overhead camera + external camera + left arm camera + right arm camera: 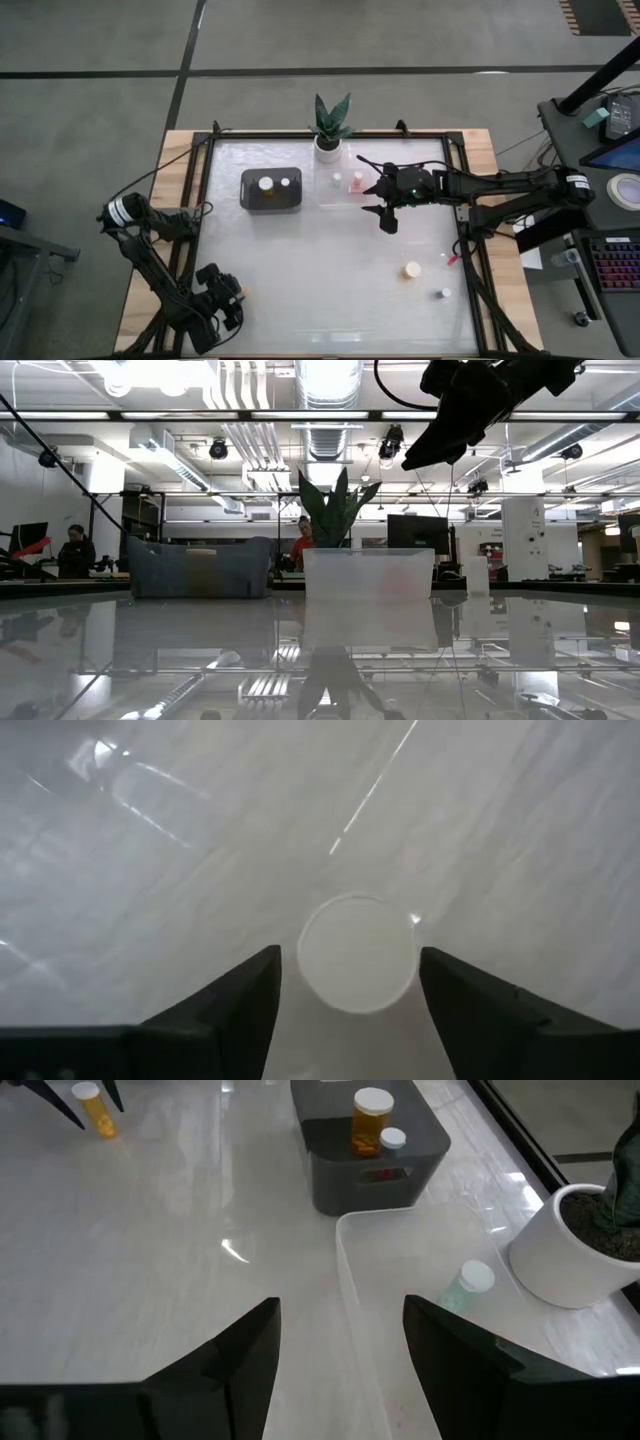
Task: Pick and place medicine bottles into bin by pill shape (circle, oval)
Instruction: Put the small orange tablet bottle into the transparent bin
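**A:** Biggest first: the bench (pixel 330 250). Where's the work?

**B:** At its near left corner. The left hand (pixel 222 300) is down there with its fingers wide, straddling an amber bottle (pixel 97 1112). From the wrist, the white cap (pixel 358 955) sits between the two fingers with a sliver of gap on each side, so I judge nothing is gripped.

**A:** And the bins?

**B:** They're well away, at the far side: the grey bin (pixel 244 190) with two bottles in it, the clear bin (pixel 340 205) beside it holding a pink one and a pale green one, and the plant (pixel 330 125) just behind. The right hand (pixel 342 1305) hangs over the clear bin's edge, moderately open and empty.

**A:** So how should the pick go?

**B:** The cap looks slightly off toward one finger, so I'd centre it first. Otherwise one pad may touch early and tip or skid the bottle on the slick surface. I'd go low enough to clamp the body rather than the cap, close gently, then lift straight up.

**A:** Which bin?

**B:** I can't tell; the pill shape isn't readable here. I'd confirm it before carrying, and route clear of the right hand if it's the clear bin.

**A:** Anything left after that?

**B:** Two loose bottles (pixel 412 270) lie near the right arm.
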You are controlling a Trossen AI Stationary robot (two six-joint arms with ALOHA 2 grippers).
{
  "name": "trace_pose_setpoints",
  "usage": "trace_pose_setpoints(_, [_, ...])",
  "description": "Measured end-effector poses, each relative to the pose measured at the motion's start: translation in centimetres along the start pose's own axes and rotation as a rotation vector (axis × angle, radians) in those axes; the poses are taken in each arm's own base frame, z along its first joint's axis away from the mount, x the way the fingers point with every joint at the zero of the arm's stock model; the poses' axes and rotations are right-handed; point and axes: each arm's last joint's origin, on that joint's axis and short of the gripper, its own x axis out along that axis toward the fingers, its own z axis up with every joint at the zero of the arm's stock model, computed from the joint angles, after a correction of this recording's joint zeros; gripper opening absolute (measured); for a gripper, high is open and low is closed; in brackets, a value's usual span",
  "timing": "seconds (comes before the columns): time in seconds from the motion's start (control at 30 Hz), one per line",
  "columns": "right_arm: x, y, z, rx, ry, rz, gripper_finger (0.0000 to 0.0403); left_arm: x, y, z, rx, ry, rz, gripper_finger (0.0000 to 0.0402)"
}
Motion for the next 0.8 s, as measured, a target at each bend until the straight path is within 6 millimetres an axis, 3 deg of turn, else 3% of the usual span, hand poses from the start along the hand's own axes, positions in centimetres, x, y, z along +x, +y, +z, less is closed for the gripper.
trace_pose_setpoints(0.13, [0.0,0.0,0.0,0.0,0.0,0.0,0.0203,0.3,0.1,-0.2,-0.01,0.0,-0.007,0.0201])
trace_pose_setpoints(0.57, [0.0,0.0,0.0,0.004,0.001,0.0,0.0203,0.3,0.0,0.1,-0.016,0.0,-0.007,0.0078])
trace_pose_setpoints(0.8, [0.0,0.0,0.0,0.007,0.0,-0.001,0.0203,-0.4,0.0,3.0,0.008,-0.009,-0.041,0.0066])
